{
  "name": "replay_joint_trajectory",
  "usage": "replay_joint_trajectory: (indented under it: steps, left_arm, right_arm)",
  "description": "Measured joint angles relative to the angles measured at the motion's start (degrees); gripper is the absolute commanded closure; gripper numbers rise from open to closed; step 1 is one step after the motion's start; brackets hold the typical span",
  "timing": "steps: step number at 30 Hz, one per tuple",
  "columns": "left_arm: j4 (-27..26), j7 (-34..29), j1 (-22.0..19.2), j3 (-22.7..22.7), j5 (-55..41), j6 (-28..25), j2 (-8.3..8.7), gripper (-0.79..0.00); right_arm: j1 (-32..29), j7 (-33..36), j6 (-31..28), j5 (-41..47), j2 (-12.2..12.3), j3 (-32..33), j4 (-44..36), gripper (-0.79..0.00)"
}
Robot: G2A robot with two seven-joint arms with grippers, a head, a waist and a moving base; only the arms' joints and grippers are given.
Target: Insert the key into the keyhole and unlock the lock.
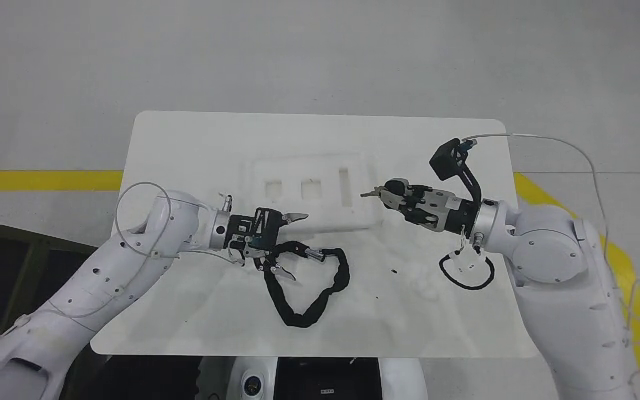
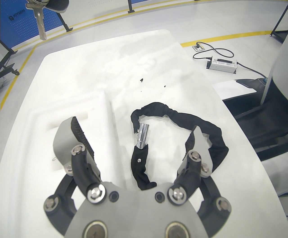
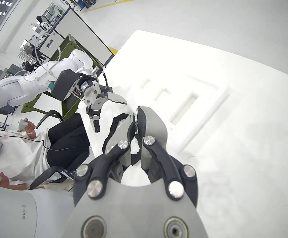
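Left gripper: jaws spread wide, nothing held. It is raised well up over the near-left part of the white table, just beside the foam tray. In its wrist view the fingers stand either side of the chain lock's chrome cylinder with clear gaps, touching neither it nor the sleeve.

Chain lock: black fabric-sleeved chain lying flat on the table in a closed loop, in front of the tray. The cylinder joins the two sleeve ends and rests on the table beside the tray's wall (keyhole itself not discernible).

Right gripper: jaws closed down on the head of the key, pads pressed together around it in the right wrist view. The silver blade sticks out free beyond the fingertips. The key is held in the air over the right end of the tray, well apart from the cylinder and from the left gripper.

Tray: white foam, three rectangular pockets, lying mid-table.
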Motion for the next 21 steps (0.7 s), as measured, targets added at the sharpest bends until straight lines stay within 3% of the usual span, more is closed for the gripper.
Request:
replay_joint_trajectory:
  steps: [8, 21]
  left_arm:
    - [-5.2, -8.8, 0.8, 1.8, 6.5, -0.3, 0.33, -0.785]
    - [-2.4, -14.3, -5.6, 11.5, 4.2, -0.3, -1.42, -0.785]
  right_arm:
    - [0.0, 0.0, 0.0, 0.0, 0.0, 0.0, 0.0, 0.000]
    - [0.0, 0.0, 0.0, 0.0, 0.0, 0.0, 0.0, 0.000]
